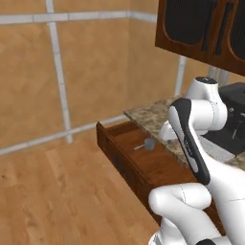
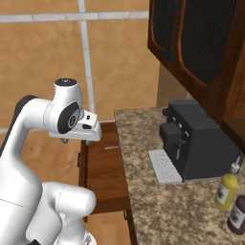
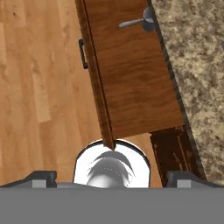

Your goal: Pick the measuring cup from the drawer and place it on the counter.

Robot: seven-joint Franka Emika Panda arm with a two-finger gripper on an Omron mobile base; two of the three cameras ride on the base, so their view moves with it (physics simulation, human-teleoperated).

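The drawer (image 3: 131, 83) stood pulled open below the counter (image 3: 197, 65). In the hand view, the measuring cup (image 3: 146, 20) lay on the drawer floor at about 1 o'clock, close to the counter edge, its thin handle pointing to 9 o'clock. The gripper (image 3: 111, 175) hung high above the drawer with nothing between its widely parted fingers (image 3: 41, 177). A black coffee machine (image 2: 198, 141) stood on the counter.
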